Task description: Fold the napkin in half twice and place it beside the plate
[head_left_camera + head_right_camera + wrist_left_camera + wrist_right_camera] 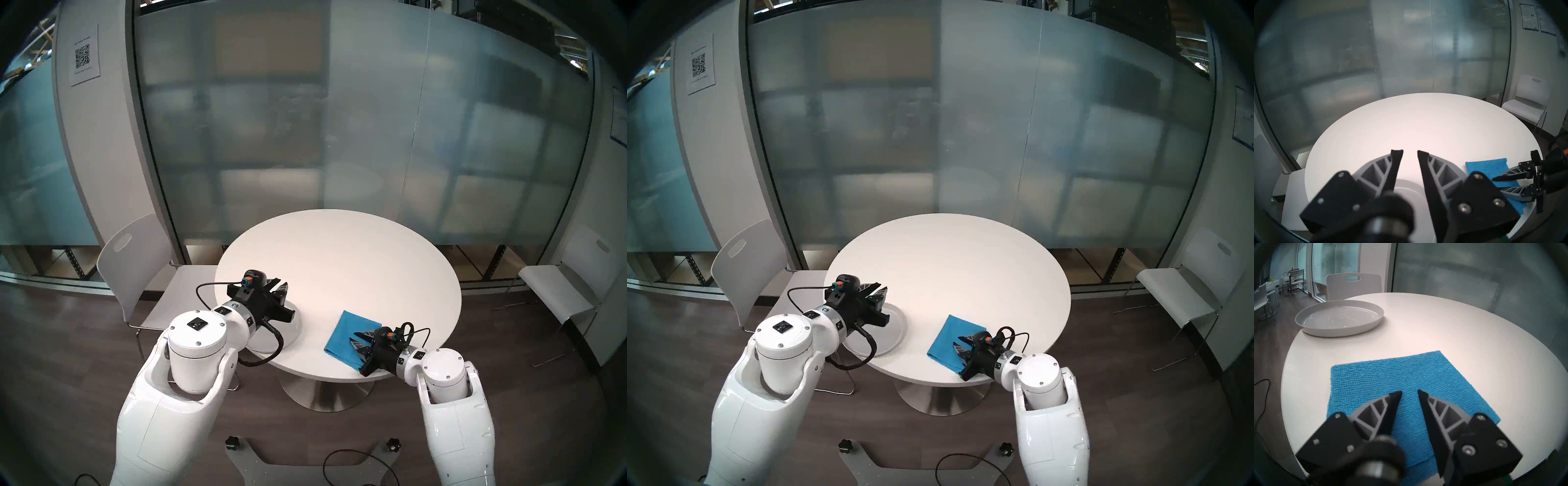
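The blue napkin lies folded and flat on the round white table, at its front right, with its near side reaching the table's edge. My right gripper hovers low over the napkin's near half, open, with nothing between its fingers. To the left stands the pale plate, apart from the napkin. My left gripper hangs above the plate, open and empty. My left wrist hides much of the plate in the head views.
A white chair stands behind the table's left side and another at the far right. A frosted glass wall runs behind the table. My base plate and cables lie on the floor in front.
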Controlling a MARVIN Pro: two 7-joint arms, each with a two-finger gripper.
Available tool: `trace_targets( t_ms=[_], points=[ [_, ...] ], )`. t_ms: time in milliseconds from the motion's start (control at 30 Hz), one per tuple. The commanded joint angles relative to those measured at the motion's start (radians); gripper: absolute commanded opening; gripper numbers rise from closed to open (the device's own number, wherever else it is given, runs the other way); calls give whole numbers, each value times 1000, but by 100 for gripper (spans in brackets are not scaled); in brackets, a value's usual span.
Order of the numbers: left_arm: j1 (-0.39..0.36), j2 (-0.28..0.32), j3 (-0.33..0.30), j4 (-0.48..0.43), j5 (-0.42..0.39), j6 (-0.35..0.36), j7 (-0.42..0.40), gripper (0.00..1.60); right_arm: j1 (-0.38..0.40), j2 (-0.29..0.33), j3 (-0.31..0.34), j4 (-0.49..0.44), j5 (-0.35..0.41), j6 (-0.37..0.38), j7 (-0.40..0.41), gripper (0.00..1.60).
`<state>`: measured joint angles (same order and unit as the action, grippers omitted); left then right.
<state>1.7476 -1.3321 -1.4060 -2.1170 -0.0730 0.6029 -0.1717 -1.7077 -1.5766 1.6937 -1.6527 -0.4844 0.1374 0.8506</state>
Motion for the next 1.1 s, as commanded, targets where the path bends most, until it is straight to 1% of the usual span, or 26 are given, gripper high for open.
trace_targets(
  t_ms=[0, 167, 467, 700, 1000, 1067],
  points=[
    [-10, -5, 3, -23, 4, -7, 6, 78, 22, -5, -6, -9, 4, 3, 5, 93],
    [-12, -4, 2, -23, 1, -6, 6, 78, 19, -6, -6, -11, -4, 4, -1, 97],
    [-17, -4, 3, -19, -1, -8, 4, 79, 0, 6, 28, -35, -7, 12, -6, 99],
    [-19, -6, 6, -16, -3, -8, 5, 79, -4, 11, 44, -41, -8, 14, -4, 97],
    [-23, -7, 7, -12, -4, -8, 5, 79, -11, 15, 58, -54, -19, 27, -11, 99],
    [-24, -6, 8, -11, -5, -7, 4, 78, -11, 15, 64, -53, -9, 20, -7, 102]
  ],
)
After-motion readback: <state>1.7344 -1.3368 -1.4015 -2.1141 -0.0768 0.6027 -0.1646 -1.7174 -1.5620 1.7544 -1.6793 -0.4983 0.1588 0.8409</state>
